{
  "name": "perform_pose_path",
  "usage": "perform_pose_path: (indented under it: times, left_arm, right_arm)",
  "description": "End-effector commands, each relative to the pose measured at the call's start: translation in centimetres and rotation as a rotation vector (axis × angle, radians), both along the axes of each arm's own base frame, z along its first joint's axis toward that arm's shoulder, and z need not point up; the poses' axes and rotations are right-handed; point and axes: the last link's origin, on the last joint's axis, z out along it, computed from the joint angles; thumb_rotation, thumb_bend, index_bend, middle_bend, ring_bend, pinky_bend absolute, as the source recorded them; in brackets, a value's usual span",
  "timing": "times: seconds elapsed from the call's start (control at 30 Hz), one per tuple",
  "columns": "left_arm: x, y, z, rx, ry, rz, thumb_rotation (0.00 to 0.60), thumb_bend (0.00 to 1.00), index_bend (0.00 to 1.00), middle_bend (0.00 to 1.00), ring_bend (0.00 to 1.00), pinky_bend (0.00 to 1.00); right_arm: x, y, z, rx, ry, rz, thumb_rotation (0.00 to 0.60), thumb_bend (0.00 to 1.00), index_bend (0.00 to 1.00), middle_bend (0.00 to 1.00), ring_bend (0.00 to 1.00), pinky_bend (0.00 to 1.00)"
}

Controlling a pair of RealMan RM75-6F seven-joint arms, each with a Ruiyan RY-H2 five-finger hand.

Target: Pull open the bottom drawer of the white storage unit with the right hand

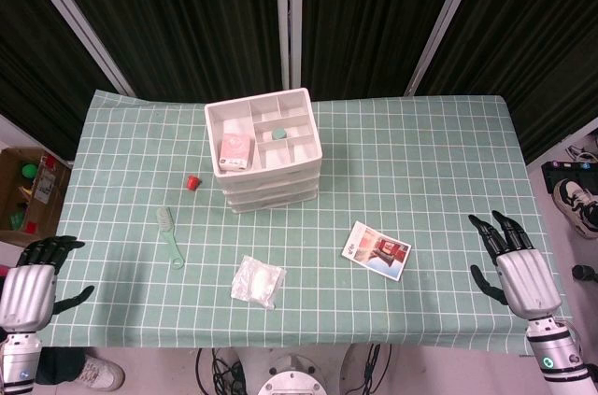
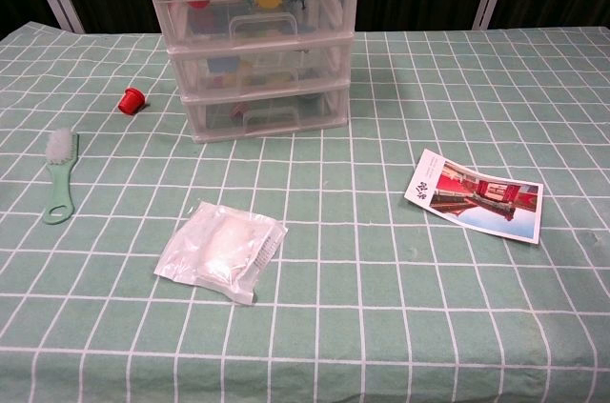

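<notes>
The white storage unit (image 1: 266, 148) stands mid-table with three clear drawers, all pushed in. Its bottom drawer (image 2: 265, 112) shows a small handle at the front in the chest view. Its open top tray holds a pink box and a teal piece. My right hand (image 1: 517, 262) hovers at the table's front right corner, fingers apart, holding nothing, far from the unit. My left hand (image 1: 33, 280) hangs off the front left edge, fingers apart and empty. Neither hand appears in the chest view.
A picture card (image 1: 377, 250) lies between the unit and my right hand. A clear plastic packet (image 1: 257, 281) sits front centre. A green brush (image 1: 169, 235) and a small red cap (image 1: 193, 182) lie left of the unit. A cardboard box (image 1: 28, 191) stands on the floor at left.
</notes>
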Motion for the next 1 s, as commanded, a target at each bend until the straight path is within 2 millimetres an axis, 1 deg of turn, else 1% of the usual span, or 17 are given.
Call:
perform_pose_path:
  times: [0.03,0.17,0.27,0.33,0.4,0.43,0.47,0.5,0.53,0.57,0.6,0.7,0.8,0.87,0.9,1.0]
  left_arm:
    - [0.0,0.1,0.0,0.001,-0.004,0.000,0.600,0.03,0.30,0.25,0.20,0.20]
    - [0.0,0.1,0.1,0.002,-0.005,-0.005,0.600,0.03,0.30,0.25,0.20,0.20]
    - [0.0,0.0,0.1,0.007,-0.009,-0.006,0.600,0.03,0.30,0.25,0.20,0.20]
    - [-0.1,0.0,0.2,0.011,-0.013,-0.003,0.600,0.03,0.30,0.25,0.20,0.20]
    - [-0.2,-0.1,0.2,0.013,-0.018,-0.003,0.600,0.03,0.30,0.25,0.20,0.20]
    - [-0.2,-0.1,0.2,0.013,-0.019,-0.004,0.600,0.03,0.30,0.25,0.20,0.20]
    - [-0.2,-0.1,0.2,0.012,-0.019,-0.005,0.600,0.03,0.30,0.25,0.20,0.20]
    - [-0.3,-0.2,0.2,0.011,-0.020,-0.005,0.600,0.03,0.30,0.25,0.20,0.20]
    - [-0.3,-0.2,0.2,0.011,-0.020,-0.005,0.600,0.03,0.30,0.25,0.20,0.20]
    - [-0.3,-0.3,0.2,0.011,-0.021,-0.005,0.600,0.03,0.30,0.25,0.20,0.20]
    - [-0.4,-0.4,0.2,0.012,-0.022,-0.003,0.600,0.03,0.30,0.25,0.20,0.20]
    - [-0.7,-0.6,0.3,0.015,-0.027,0.007,0.600,0.03,0.30,0.25,0.20,0.20]
    - [-1.1,-0.8,0.3,0.017,-0.032,0.019,0.600,0.03,0.30,0.25,0.20,0.20]
    - [-1.2,-0.8,0.3,0.017,-0.034,0.023,0.600,0.03,0.30,0.25,0.20,0.20]
    - [-1.3,-0.8,0.4,0.017,-0.035,0.027,0.600,0.03,0.30,0.25,0.20,0.20]
    - [-1.6,-0.9,0.5,0.018,-0.037,0.037,0.600,0.03,0.30,0.25,0.20,0.20]
  right_arm:
    - [0.0,0.0,-0.2,0.004,-0.005,0.000,0.600,0.33,0.00,0.18,0.00,0.11]
    - [0.5,-0.1,-0.6,0.026,-0.019,0.011,0.600,0.33,0.00,0.18,0.00,0.11]
    - [1.6,-0.7,-1.2,0.057,-0.048,0.037,0.600,0.33,0.00,0.20,0.00,0.11]
    - [2.8,-1.3,-2.1,0.089,-0.096,0.051,0.600,0.33,0.00,0.22,0.01,0.12]
    - [4.5,-2.1,-3.5,0.136,-0.192,0.062,0.600,0.33,0.00,0.28,0.08,0.15]
    - [5.3,-2.4,-4.2,0.173,-0.240,0.060,0.600,0.33,0.00,0.32,0.13,0.20]
    - [6.0,-2.8,-4.9,0.218,-0.291,0.051,0.600,0.33,0.00,0.37,0.19,0.28]
    - [7.1,-3.5,-5.9,0.276,-0.361,0.035,0.600,0.33,0.00,0.41,0.24,0.34]
    - [7.8,-4.1,-6.6,0.318,-0.406,0.021,0.600,0.33,0.00,0.43,0.27,0.39]
    - [8.5,-4.7,-7.3,0.359,-0.446,0.005,0.600,0.34,0.00,0.46,0.32,0.46]
    - [9.5,-5.5,-8.2,0.409,-0.495,-0.015,0.600,0.35,0.00,0.49,0.37,0.51]
    - [11.5,-7.3,-10.4,0.500,-0.595,-0.066,0.600,0.39,0.00,0.57,0.49,0.64]
    - [13.9,-9.1,-13.3,0.609,-0.757,-0.174,0.600,0.46,0.00,0.64,0.59,0.75]
    - [14.9,-9.9,-14.6,0.662,-0.832,-0.232,0.600,0.52,0.00,0.70,0.66,0.81]
    - [15.6,-10.2,-15.3,0.693,-0.883,-0.269,0.600,0.55,0.00,0.72,0.69,0.84]
    - [17.6,-11.5,-17.5,0.785,-1.030,-0.393,0.600,0.59,0.00,0.75,0.72,0.88]
